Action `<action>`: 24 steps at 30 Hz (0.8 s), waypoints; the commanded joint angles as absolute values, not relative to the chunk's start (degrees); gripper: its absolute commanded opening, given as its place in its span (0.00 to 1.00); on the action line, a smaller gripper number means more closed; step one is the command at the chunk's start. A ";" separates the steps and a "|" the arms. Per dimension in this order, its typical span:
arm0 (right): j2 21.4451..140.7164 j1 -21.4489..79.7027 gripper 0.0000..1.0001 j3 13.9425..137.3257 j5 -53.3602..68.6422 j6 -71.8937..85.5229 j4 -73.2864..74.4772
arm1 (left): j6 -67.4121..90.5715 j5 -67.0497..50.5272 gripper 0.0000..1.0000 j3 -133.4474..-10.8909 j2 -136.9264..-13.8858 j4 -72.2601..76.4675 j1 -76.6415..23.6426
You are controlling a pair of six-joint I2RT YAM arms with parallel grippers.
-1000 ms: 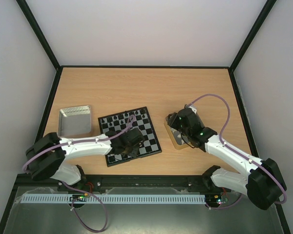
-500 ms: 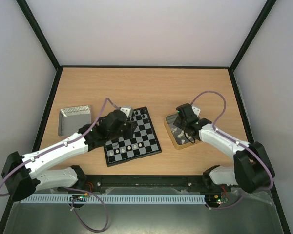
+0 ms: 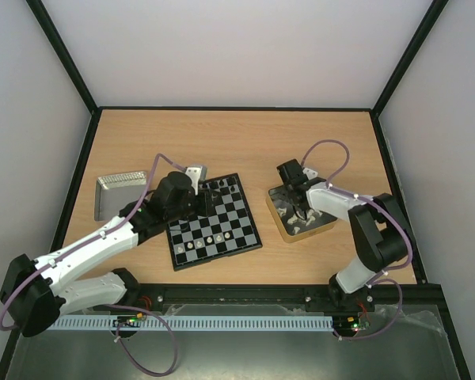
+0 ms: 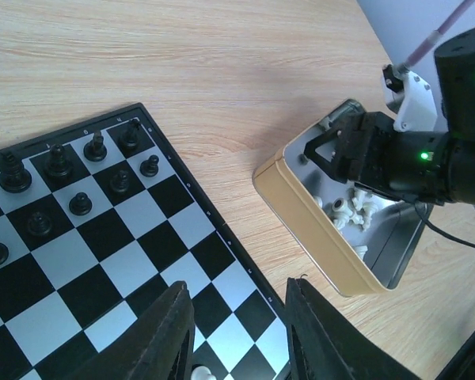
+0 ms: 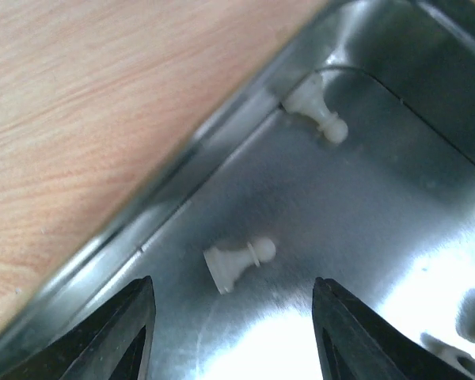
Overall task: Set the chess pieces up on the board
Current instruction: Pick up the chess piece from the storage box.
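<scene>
The board [image 3: 236, 212] lies mid-table, with black pieces [image 3: 218, 188] on its far rows and several white pieces [image 3: 207, 239] on its near rows. My left gripper [image 3: 199, 196] hovers over the board's far left part, open and empty. In the left wrist view [image 4: 241, 340] it is above the board [image 4: 142, 261], with the black pieces [image 4: 79, 170] beyond. My right gripper [image 3: 299, 207] is open inside the gold-rimmed tray [image 3: 307, 233]. Its fingers straddle a white pawn [image 5: 237, 261] lying on its side, without touching it. A second white pawn [image 5: 317, 115] lies in the tray's corner.
A silver tray [image 3: 120, 194] stands left of the board, close to the left arm. The gold-rimmed tray [image 4: 317, 229] holds several more white pieces [image 4: 352, 210]. Black rails edge the table on all sides.
My left gripper has moved from the board's near rows to its far left part. My right gripper has shifted toward the far side of the gold-rimmed tray and lower into it.
</scene>
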State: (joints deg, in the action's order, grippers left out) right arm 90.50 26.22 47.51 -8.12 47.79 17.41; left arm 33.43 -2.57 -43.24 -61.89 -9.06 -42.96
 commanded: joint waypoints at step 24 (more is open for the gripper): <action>94.50 25.75 0.39 47.09 -14.59 48.06 20.39 | 30.93 -7.03 0.34 -40.78 -61.95 -6.06 -39.92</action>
